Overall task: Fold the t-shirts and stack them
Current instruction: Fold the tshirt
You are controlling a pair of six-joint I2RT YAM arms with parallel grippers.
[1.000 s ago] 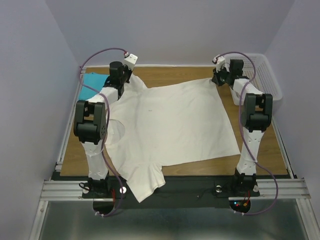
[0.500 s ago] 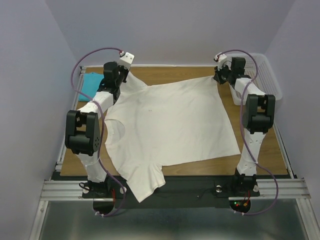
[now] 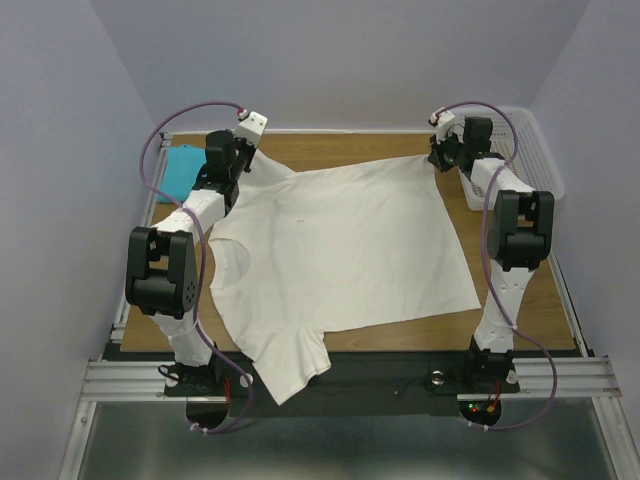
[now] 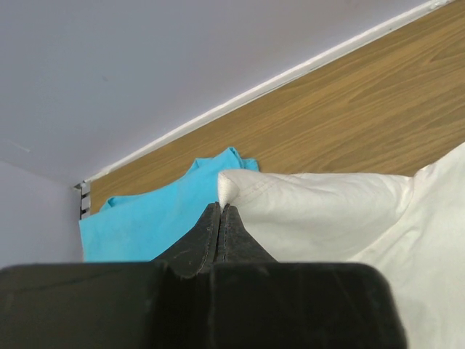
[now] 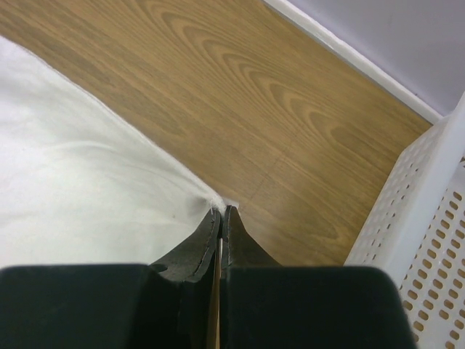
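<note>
Left gripper (image 4: 220, 209) is pinched tight on the far-left corner of the cream t-shirt (image 3: 340, 240). Right gripper (image 5: 220, 212) is pinched on its far-right corner (white basket (image 5: 425, 218) just beside). Shirt lies spread over the wooden table (image 3: 535, 300), and its near part drapes off the front edge. Turquoise t-shirt (image 4: 142, 222) sits far left, touching the cream one.

pale lilac walls (image 3: 340, 60) close in on 3 sides under soft, even light. a wood-grain table (image 3: 340, 148) spans the space between them, with a white strip (image 4: 290, 73) where its far edge meets the back wall. a white perforated basket (image 3: 535, 150) sits at the far right corner. an aluminium rail (image 3: 570, 378) runs along the near edge.
</note>
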